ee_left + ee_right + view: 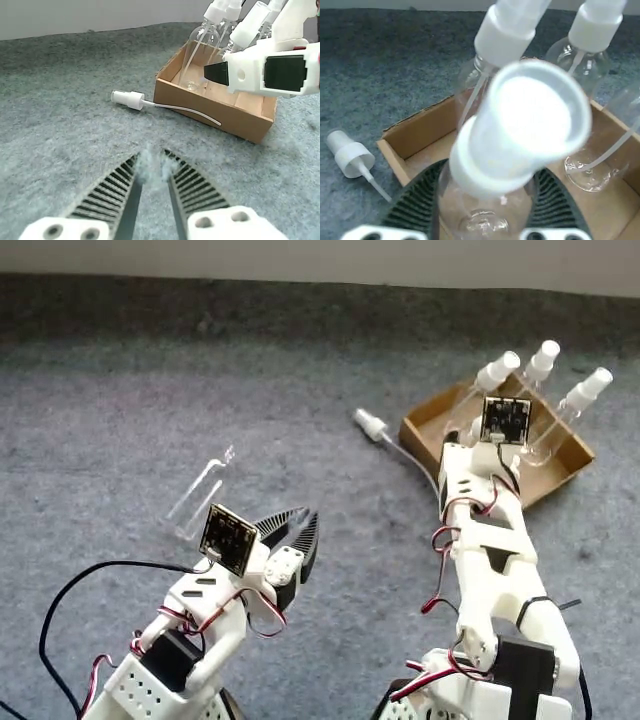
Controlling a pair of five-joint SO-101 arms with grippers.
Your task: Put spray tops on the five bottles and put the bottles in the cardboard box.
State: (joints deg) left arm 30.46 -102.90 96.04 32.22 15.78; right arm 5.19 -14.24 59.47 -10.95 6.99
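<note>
Stretching back to pale wall [300,255]: grey fuzzy carpet [150,390] under cardboard box [420,427].

We're looking down on what is coming across as a robotics test bench, a lab or maker's workspace. A grey felt-like mat [150,410] is covering the table and running back to a pale wall or backboard [300,255]. Two white plastic arms, the left arm [190,640] and the right arm [500,560], are sitting side by side, showing bare red and black wires [438,538] and uncovered camera boards [228,538] at their wrists. A black cable [60,605] is looping across the mat beside the left arm. Small clear bottles [560,420] are leaning in a plain cardboard box [560,475].
</note>
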